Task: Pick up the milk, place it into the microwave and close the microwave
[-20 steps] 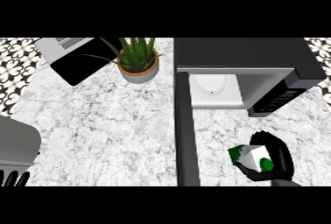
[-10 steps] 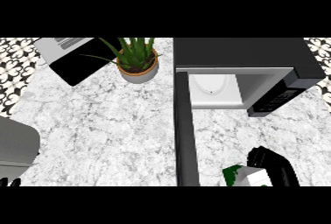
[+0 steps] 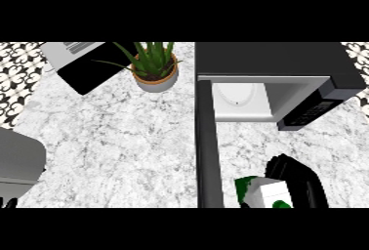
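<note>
Milk [image 3: 265, 191] has been drawn nearer the lower edge, grasped by the right hand [image 3: 299, 178]; microwave [image 3: 277, 83] ahead, door open.

Bright, even, flat light on the marble counter [image 3: 122, 141], without glare

text: none readable | milk carton [image 3: 268, 193]: green-white print, no legible words | microwave [image 3: 288, 73]: panel marks illegible
</note>
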Robot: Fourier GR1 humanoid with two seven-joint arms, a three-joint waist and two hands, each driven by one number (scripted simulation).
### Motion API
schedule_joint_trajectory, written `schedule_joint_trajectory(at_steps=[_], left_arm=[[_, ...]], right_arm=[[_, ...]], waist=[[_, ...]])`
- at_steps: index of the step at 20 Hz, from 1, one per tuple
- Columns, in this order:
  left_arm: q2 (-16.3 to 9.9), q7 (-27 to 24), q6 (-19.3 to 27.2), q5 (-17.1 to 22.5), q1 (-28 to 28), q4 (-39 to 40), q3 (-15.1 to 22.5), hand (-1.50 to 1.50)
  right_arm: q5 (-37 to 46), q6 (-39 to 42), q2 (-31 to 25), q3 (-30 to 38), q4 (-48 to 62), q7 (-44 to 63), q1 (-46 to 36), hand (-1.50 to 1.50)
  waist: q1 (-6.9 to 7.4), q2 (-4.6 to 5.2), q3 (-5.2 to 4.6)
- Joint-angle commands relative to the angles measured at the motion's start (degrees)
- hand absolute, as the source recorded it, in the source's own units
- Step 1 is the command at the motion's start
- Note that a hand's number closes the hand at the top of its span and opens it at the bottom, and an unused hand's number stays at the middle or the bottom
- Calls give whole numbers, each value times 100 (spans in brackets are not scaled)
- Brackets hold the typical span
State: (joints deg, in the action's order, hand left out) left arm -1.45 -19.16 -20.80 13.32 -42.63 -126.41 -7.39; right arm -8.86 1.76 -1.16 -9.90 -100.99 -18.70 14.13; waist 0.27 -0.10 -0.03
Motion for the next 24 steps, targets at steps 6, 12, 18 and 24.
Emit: schedule_joint_trajectory(at_steps=[6,12,18,24], left_arm=[[-11,154,-72,121,268,152,-381,-150],[-265,426,-363,686,123,-52,-828,-150],[-258,306,-538,547,384,375,-934,-150],[-4,88,-685,236,400,511,-796,-150]], right_arm=[[553,-1431,114,-173,654,351,-1393,150],[838,-2060,90,85,1327,597,-1950,150],[604,-2105,77,870,3285,247,-3248,150],[288,-1518,-151,1583,5372,-1076,-4235,150]], waist=[[24,17,4],[8,13,5],[46,25,5],[128,47,10]])
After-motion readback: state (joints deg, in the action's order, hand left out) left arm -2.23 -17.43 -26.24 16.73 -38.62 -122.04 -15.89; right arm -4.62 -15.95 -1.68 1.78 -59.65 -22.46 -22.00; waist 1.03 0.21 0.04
